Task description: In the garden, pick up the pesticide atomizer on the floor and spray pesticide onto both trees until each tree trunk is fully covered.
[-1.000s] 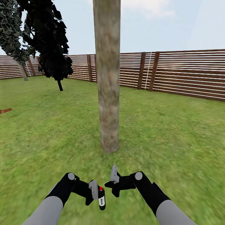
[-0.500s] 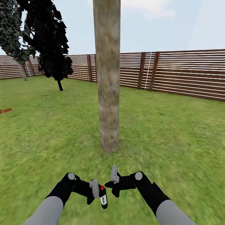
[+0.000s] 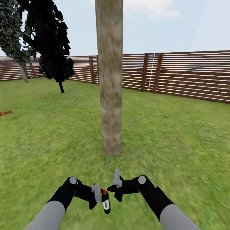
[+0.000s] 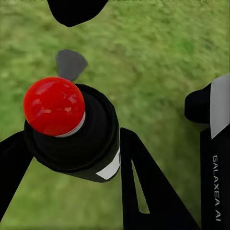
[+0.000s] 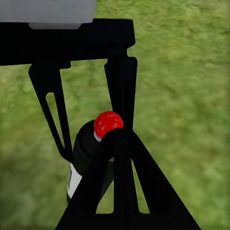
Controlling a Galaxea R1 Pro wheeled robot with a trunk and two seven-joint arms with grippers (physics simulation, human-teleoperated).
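Here, the left tool (image 3: 99,195) is clamped on the pesticide atomizer (image 3: 105,202).
Tree trunk (image 3: 110,95) stands ahead of both tools on lawn (image 3: 179,134), fence (image 3: 191,75) behind; right tool (image 3: 117,183) sits apart, holding nothing.

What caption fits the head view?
Left gripper holding the pesticide atomizer upright over the lawn, facing a tree trunk.
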